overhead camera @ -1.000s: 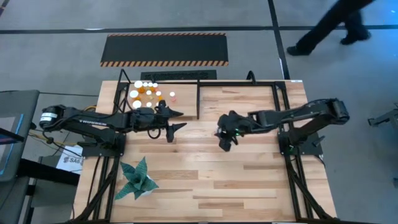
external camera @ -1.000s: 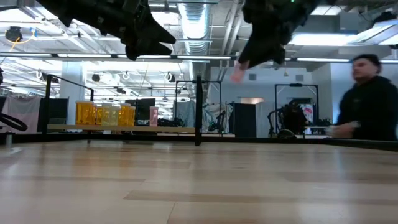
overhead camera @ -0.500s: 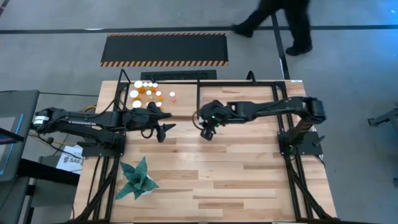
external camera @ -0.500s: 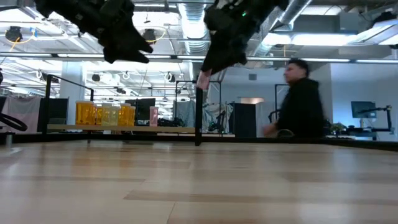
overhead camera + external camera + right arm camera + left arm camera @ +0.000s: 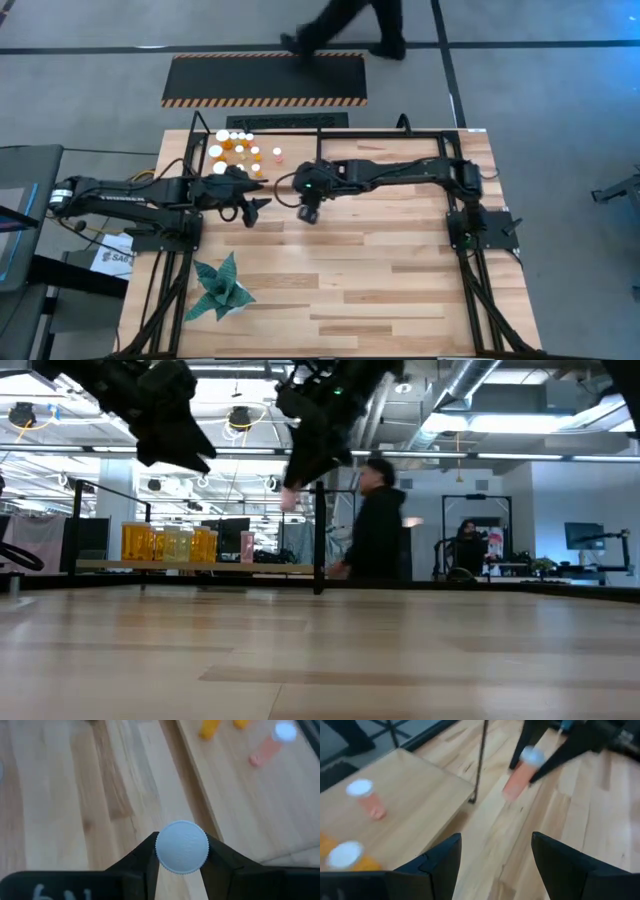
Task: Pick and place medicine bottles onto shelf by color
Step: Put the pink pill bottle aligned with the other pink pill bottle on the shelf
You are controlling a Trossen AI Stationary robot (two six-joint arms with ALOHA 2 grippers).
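My right gripper point(image 5: 308, 211) is shut on a pinkish-red medicine bottle point(image 5: 517, 779) with a white cap, held in the air just right of the shelf point(image 5: 297, 166). The shelf is a light wooden board in a black frame at the table's far left. Several orange bottles point(image 5: 232, 147) and one pink bottle point(image 5: 278, 153) stand on it, bases down. My left gripper point(image 5: 495, 870) is open and holds nothing. It hovers near the shelf's front edge, left of the held bottle. My right gripper pinches the bottle at its cap end point(image 5: 182, 846), the white cap sitting between the two fingers. The fingers slant down from the table's right side. The bottle is lifted clear of the table and tilted, its body point(image 5: 291, 498) hanging below the fingers.
A black upright post point(image 5: 319, 538) stands at the shelf's right end, close to the held bottle. A green folded-paper plant point(image 5: 220, 288) sits at the table's near left. A hazard-striped black panel point(image 5: 265, 80) lies beyond the far edge, where a person point(image 5: 378, 520) walks past.
My right gripper has carried the pink bottle from mid-table toward the table's left edge, up to the shelf's right end, keeping it clear of the table. My left gripper has drawn back toward the table's left edge, still open. A person has walked leftward behind the table.
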